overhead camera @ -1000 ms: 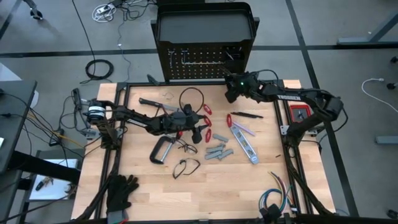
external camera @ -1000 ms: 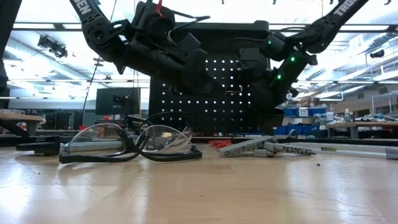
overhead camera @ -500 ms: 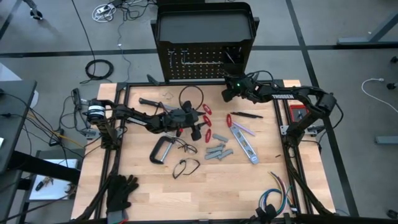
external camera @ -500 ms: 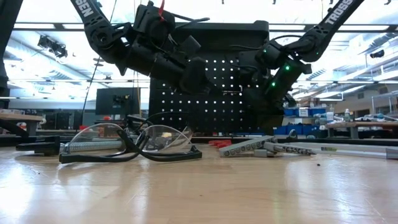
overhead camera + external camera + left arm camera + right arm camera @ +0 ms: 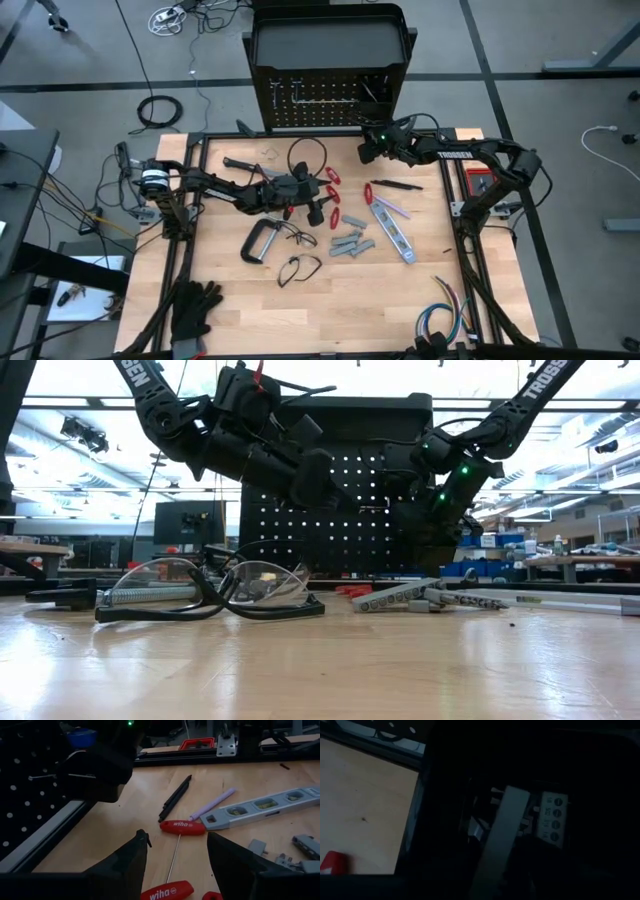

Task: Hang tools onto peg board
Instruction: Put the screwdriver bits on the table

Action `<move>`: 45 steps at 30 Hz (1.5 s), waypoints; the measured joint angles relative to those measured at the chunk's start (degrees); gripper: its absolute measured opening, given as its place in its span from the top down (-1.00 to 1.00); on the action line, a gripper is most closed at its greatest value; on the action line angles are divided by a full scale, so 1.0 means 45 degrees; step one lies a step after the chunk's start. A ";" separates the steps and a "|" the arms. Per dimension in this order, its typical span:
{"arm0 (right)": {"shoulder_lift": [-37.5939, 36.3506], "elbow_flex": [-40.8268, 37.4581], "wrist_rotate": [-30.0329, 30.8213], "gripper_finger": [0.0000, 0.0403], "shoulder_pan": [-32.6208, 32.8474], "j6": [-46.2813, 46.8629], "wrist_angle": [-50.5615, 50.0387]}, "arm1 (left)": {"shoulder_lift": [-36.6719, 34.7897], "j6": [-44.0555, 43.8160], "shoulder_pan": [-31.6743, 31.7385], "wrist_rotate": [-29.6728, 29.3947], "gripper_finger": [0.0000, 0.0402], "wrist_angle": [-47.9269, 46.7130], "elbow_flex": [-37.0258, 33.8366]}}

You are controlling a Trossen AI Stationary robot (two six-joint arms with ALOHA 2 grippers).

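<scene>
Upright at the bench's (image 5: 230,300) far edge: black perforated peg board (image 5: 325,95) (silver hooks). Right gripper (image 5: 368,150) beside it, grasping seemingly a grey tool (image 5: 502,827); left gripper (image 5: 175,857) spread, empty.

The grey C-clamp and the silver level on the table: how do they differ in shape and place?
The grey C-clamp is a short, curved C shape; the silver level is a long straight bar. The clamp lies nearer the left arm's side, the level nearer the right arm's side. Both lie flat on the wooden table, not held.
</scene>
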 joint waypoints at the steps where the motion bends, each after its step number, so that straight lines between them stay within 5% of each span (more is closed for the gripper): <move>1: 0.0000 0.0000 -0.0040 -0.02 0.0000 0.0004 0.0009 | 0.0000 0.0000 0.0000 0.0012 -0.01 0.0004 -0.0004; 13: 0.0005 -0.0039 -0.1402 -0.27 -0.0336 -0.0067 0.0719 | 0.0000 -0.0097 -0.0005 0.0529 -0.01 0.0062 -0.0004; 23: 0.0000 0.0000 -0.1698 -0.09 -0.0549 -0.0247 0.0428 | 0.0000 -0.0102 -0.0063 0.0529 -0.01 0.0064 -0.0004; 45: 0.0000 -0.0005 -0.1746 -0.03 0.0563 0.0325 -0.0345 | 0.0000 -0.0440 -0.0097 0.0520 -0.01 -0.0186 -0.0002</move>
